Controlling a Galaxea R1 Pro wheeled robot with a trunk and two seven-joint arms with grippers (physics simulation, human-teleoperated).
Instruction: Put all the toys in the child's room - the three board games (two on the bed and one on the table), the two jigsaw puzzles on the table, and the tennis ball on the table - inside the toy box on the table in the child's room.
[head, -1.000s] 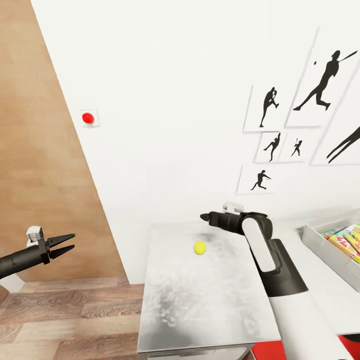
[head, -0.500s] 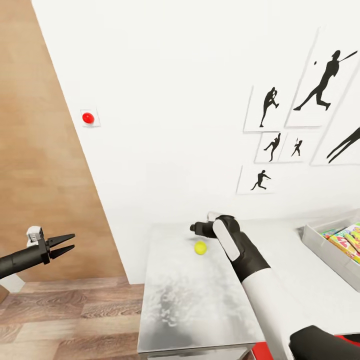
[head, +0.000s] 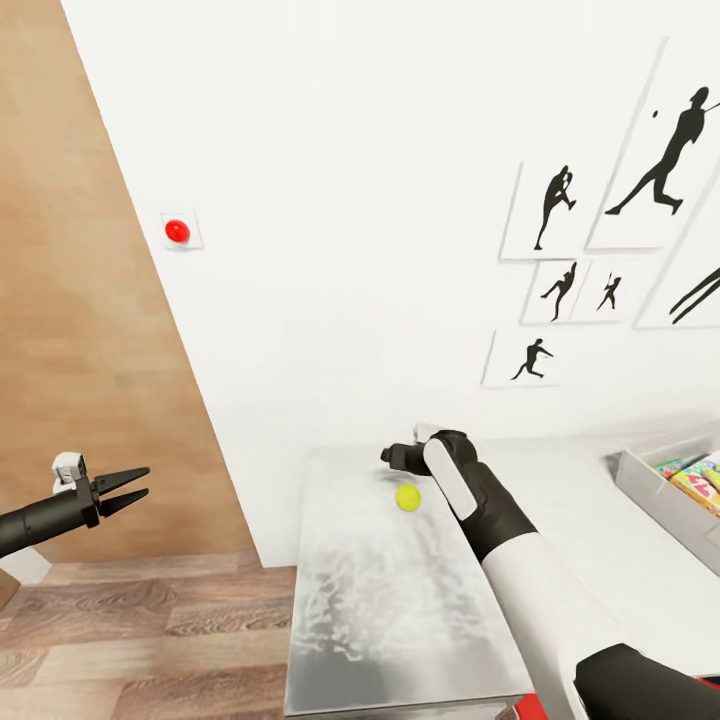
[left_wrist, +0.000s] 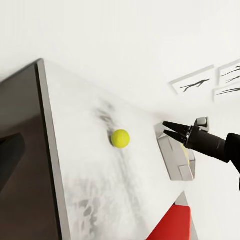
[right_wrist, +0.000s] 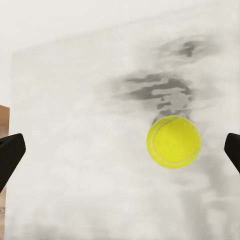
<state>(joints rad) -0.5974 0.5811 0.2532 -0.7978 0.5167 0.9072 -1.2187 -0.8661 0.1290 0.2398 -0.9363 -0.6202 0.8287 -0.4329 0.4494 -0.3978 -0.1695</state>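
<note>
- Head view had panned a bit vs 0.5 s ago: wall pics & toy box sat further to its right, so cam moved, not the things.
- Right arm barely changed in that half sec; 1.0 s ago its elbow was lower & further right, gripper pointing left over the table.
- Right gripper hung above the table's far end, near the wall, just beyond the tennis ball. No contact w/ ball.
- Right wrist view: ball lay on the mottled top, the two dark fingertips far apart at either edge of the frame, so jaws spread wide, nothing between them but ball below, closer to one tip.
- Ball in same spot on the table as before, alone at the far end, well apart from the toy box.
- Toy box stood on the table at head view's right edge, w/ colourful flat boxes inside.
- Left gripper same as before: out over the wood floor, left of the table, fingers spread wide, empty.
- Left wrist view: ball on the grey top, right gripper beyond it, tips apart, toy box behind.
</note>
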